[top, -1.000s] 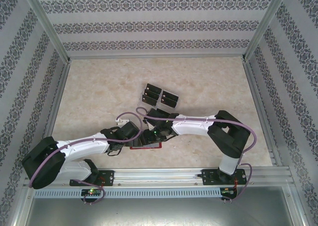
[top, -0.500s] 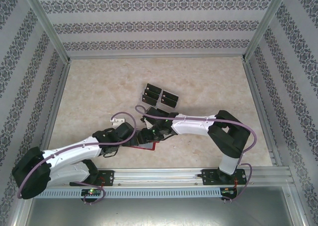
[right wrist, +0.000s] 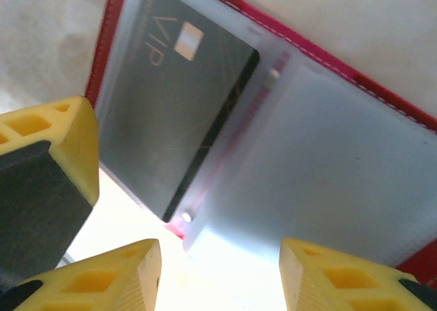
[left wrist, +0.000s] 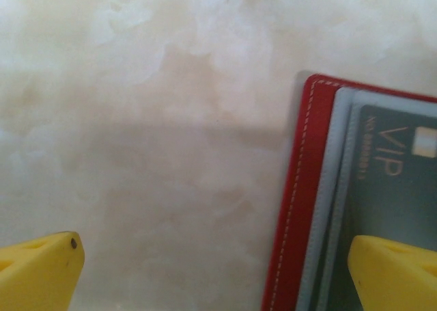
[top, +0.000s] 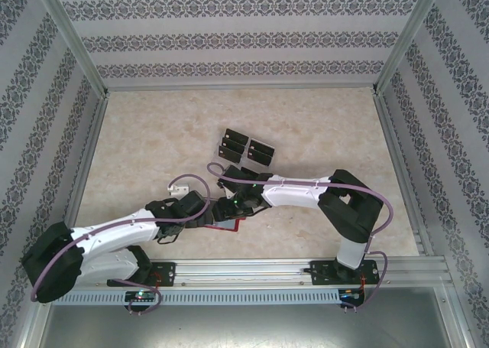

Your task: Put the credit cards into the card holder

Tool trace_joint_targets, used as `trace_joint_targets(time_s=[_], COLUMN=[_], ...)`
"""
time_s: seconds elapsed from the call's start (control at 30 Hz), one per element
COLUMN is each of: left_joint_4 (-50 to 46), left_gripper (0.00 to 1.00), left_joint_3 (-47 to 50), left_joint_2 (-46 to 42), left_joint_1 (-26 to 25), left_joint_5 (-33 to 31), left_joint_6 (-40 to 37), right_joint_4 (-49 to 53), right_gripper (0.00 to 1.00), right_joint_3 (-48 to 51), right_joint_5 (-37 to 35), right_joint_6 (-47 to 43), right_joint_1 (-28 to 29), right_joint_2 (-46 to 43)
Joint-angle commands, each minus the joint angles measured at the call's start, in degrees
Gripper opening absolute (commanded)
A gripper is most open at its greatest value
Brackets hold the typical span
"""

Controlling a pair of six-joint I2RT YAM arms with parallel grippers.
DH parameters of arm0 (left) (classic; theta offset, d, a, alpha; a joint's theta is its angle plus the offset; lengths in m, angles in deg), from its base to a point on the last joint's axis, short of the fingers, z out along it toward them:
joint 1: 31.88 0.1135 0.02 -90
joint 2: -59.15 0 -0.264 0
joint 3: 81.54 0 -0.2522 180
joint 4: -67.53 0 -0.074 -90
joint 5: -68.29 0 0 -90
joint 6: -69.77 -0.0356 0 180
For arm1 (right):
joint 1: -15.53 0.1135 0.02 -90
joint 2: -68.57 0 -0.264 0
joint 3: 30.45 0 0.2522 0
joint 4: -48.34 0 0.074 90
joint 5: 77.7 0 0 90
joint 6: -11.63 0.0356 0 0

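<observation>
Red wallet lies open near table front, VIP card sleeved. Left claw spread wide, empty, beside it; right claw half-open over sleeve, pinching nothing. Loose cards well apart. Risk: unpinned wallet slides, flips shut.

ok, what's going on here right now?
Both arms bend over the card holder, which lies open near the front of the table. One dark VIP card sits in a clear sleeve. The left gripper hangs wide open at the holder's edge. The right gripper is over the sleeves, jaws partly apart; whether it pinches one is unclear. The other credit cards lie farther back.
</observation>
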Motion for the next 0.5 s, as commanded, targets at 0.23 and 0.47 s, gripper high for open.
trace_joint_targets(time_s=[0.23,0.47], left_joint_4=[0.1,1.3], left_gripper=[1.0,1.0], left_joint_3=[0.9,1.3], left_joint_2=[3.1,3.7], left_joint_1=[-0.5,-0.5], left_joint_5=[-0.8,-0.2], left_joint_6=[1.3,1.0], right_joint_4=[4.5,5.0], right_gripper=[0.5,0.5], right_joint_3=[0.1,-0.1], right_joint_5=[-6.3,-6.4], right_joint_6=[-0.5,0.7], right_joint_1=[0.4,0.5], right_joint_2=[-2.6,-0.9])
